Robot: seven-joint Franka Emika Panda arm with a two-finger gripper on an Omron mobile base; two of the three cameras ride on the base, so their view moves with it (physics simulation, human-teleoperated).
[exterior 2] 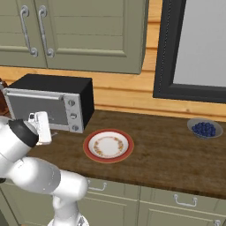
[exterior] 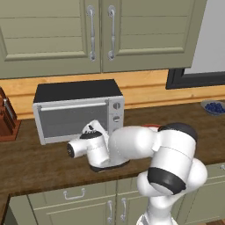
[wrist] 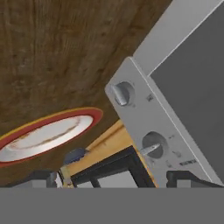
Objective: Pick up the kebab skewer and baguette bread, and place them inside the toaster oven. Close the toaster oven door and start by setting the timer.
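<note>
Boxy toaster oven (exterior: 78, 110) showing brushed silver-grey metal under a matt black top, its glass-panelled door (exterior: 72, 119) looking dull, dark grained wooden counter (exterior 2: 167, 154) lying matt, round red-rimmed plate (exterior 2: 108, 146) gleaming like glazed ceramic, smooth painted olive cabinets (exterior: 52, 30) wearing satin metal handles

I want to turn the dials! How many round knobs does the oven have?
3, stacked on the boxy silver-grey toaster oven's right panel: top knob, middle knob, bottom knob. The white arm partly hides the bottom one from the left.

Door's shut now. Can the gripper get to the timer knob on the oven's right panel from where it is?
Probably yes. The open gripper hangs just before the toaster oven, and the hand view looks straight at its knobs with nothing between; the plate lies off to the side.
</note>
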